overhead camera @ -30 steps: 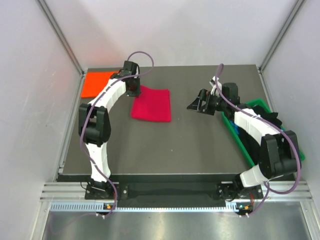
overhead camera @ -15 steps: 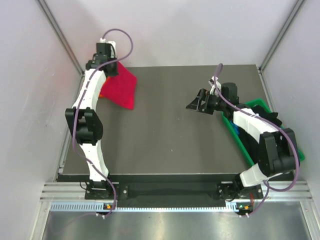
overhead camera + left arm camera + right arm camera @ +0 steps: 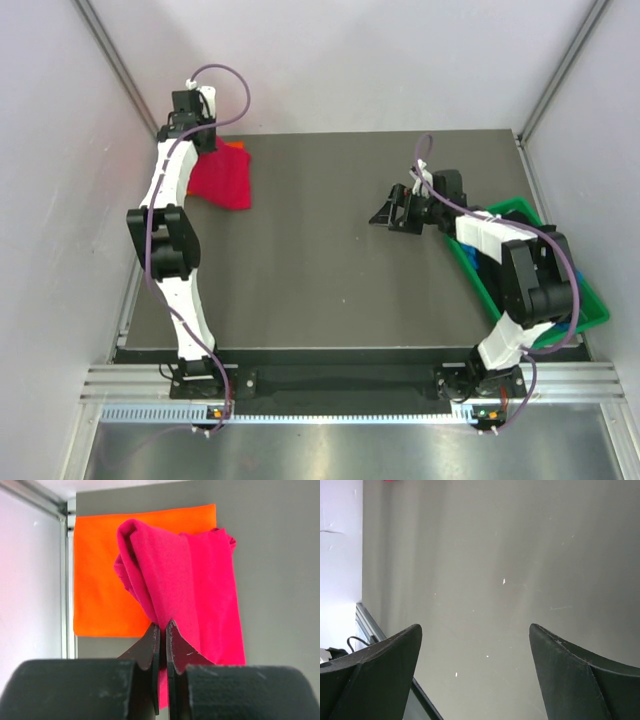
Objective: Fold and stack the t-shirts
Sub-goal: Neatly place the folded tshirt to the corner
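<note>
The folded orange shirt [image 3: 97, 575] lies flat on the worktop [image 3: 330, 270]. Over its right part droops the bunched red shirt [image 3: 205, 580], pinched at one edge by the left jaws. The red shirt looks light and floppy, so it is probably best gripped along a folded edge. The right jaws are spread, well apart from the orange shirt.

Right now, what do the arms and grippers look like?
White shells and black joints on the left arm and right arm, with a purple cable looping along each. The left gripper and right gripper are matte black, tapered wedges.
</note>
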Robot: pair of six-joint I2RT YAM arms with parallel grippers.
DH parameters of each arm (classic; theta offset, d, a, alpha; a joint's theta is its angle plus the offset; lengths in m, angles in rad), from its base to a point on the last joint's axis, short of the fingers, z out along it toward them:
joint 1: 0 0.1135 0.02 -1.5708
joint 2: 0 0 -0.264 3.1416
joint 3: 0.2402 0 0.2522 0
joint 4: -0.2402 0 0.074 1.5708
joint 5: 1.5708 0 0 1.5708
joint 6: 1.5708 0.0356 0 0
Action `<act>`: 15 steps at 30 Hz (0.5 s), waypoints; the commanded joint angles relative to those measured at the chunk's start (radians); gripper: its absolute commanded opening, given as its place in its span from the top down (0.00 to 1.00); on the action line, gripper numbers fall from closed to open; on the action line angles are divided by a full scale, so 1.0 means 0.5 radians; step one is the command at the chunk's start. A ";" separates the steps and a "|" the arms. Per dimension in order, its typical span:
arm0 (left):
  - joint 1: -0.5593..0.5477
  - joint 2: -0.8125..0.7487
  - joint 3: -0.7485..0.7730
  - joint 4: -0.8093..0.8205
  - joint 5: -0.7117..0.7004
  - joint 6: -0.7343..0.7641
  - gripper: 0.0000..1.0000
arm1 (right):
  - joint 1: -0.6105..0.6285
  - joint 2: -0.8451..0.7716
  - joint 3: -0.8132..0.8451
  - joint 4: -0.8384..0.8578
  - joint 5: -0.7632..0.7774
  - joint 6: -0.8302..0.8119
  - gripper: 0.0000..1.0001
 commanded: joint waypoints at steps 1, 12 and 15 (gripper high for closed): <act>0.003 -0.033 0.099 0.259 0.108 0.117 1.00 | 0.014 0.025 0.099 0.103 -0.020 -0.050 0.12; -0.001 0.037 0.124 0.483 0.112 0.068 1.00 | 0.011 0.046 0.114 0.094 -0.020 -0.075 0.11; -0.004 0.071 0.133 0.525 0.087 0.000 1.00 | 0.011 0.050 0.130 0.073 -0.020 -0.087 0.11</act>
